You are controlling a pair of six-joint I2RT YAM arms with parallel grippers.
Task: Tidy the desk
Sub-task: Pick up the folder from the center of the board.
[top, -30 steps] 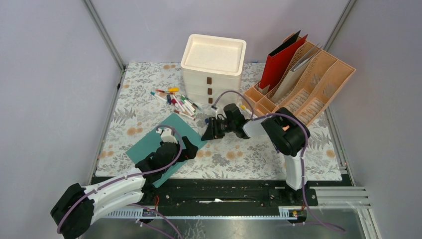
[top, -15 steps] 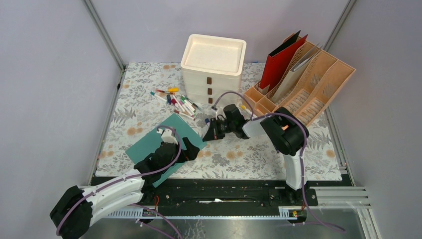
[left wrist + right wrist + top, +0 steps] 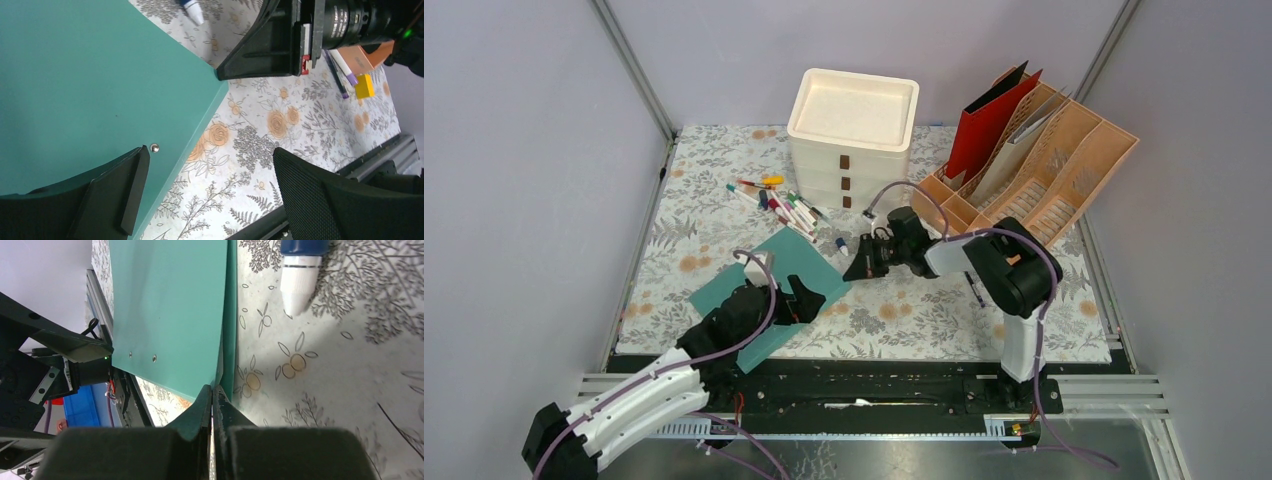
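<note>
Since the flat teal folder (image 3: 799, 255) lies centre-left on the desk (image 3: 904, 310) of fern-and-flower cloth, long axis running lower left to upper right, its right corner meets the right gripper (image 3: 212, 395). That gripper's fingers are pressed together; whether they nip a cover is unclear. The left gripper (image 3: 210, 187) gapes astride the folder's lower-right edge.
</note>
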